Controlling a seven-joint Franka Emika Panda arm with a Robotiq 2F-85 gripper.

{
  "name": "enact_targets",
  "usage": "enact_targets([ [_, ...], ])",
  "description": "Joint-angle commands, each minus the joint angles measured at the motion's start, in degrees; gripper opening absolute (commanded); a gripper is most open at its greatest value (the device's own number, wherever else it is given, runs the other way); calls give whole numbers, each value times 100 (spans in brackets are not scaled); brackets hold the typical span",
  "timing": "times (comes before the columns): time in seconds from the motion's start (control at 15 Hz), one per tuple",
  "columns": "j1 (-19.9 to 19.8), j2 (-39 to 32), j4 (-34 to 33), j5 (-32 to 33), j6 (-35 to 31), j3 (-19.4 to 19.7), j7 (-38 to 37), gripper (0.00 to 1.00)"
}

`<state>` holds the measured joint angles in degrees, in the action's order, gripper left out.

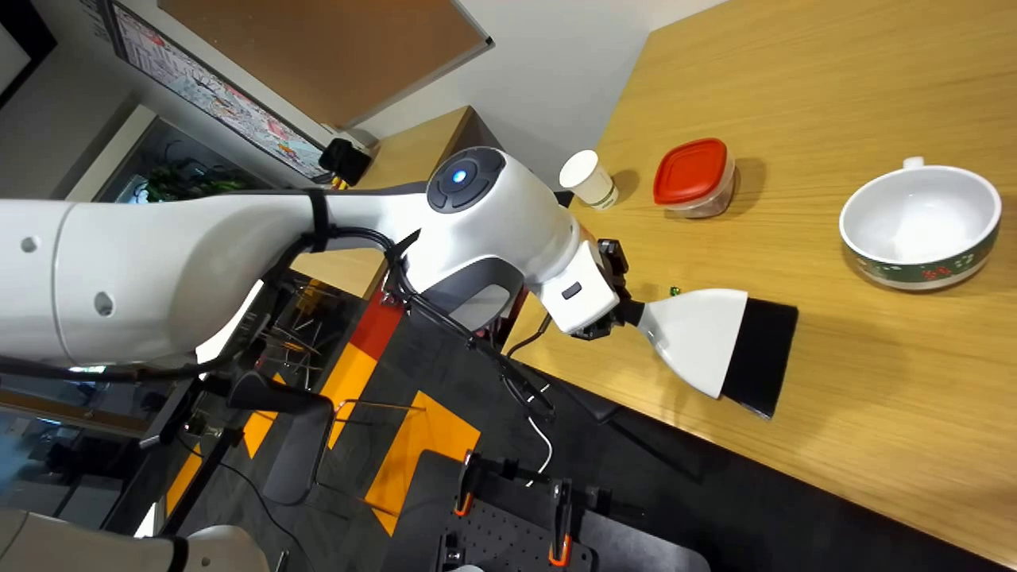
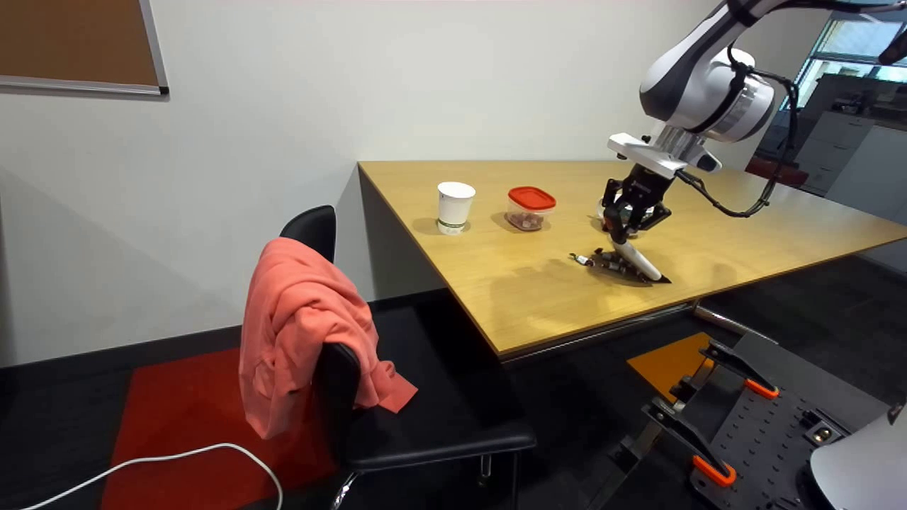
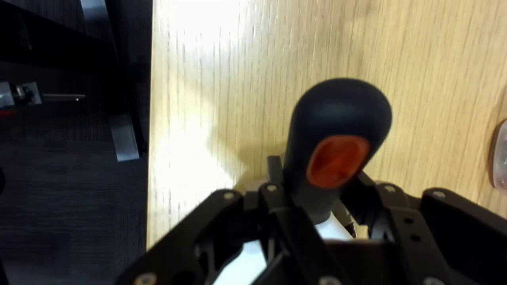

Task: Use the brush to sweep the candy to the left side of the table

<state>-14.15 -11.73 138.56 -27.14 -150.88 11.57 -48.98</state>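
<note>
1. Brush (image 1: 703, 338), with white fan-shaped body, black bristle strip and red-and-black handle: the landmark. It slants over the light tan wooden table (image 1: 834, 95); bristle contact cannot be told.
2. Black two-fingered gripper (image 3: 319, 180): clasps the brush by its handle, whose rounded end projects past the fingers.
3. Small wrapped whitish candy pieces (image 2: 615, 266): loosely clustered beside the brush, on its handle side. In an exterior view the brush hides most; one green piece (image 1: 674, 291) shows beside its narrow end.
4. Clear plastic container with red lid (image 2: 526, 209) and white paper cup (image 2: 455, 207): apart from the brush, past its handle end. White round bowl with green patterned band (image 1: 920, 226): apart from the brush, nearest its bristle end.
5. Progress, as judged: grasping is done, and the bristles seem placed behind the cluster. The sweep remains, presumably drawing the brush toward the cup's end.
</note>
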Motion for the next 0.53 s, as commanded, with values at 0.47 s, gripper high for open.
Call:
enact_targets([
  [0.47, 260, -291, -330, -847, 221, -532, 506, 13],
])
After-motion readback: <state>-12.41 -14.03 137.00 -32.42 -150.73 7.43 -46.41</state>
